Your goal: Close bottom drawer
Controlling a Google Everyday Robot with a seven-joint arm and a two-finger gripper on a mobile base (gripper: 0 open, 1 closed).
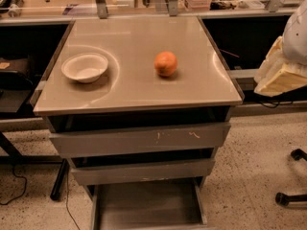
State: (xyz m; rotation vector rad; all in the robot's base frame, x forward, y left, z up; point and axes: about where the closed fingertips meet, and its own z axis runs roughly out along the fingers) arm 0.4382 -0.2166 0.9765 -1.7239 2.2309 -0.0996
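The bottom drawer (148, 206) stands pulled out at the foot of the grey cabinet, its flat grey tray showing and its front edge cut off by the bottom of the view. Above it are the medium-width drawer front (144, 172) and the widest drawer front (139, 140) with pale scratch marks. My gripper (280, 73), a pale cream and white shape, hangs at the right edge of the view, beside the cabinet top and well above and to the right of the bottom drawer.
A white bowl (85, 67) and an orange (166, 63) sit on the cabinet top (134, 87). Chair castors (292, 176) stand on the speckled floor to the right. A black leg and cable (57, 186) are on the left. A cluttered bench runs behind.
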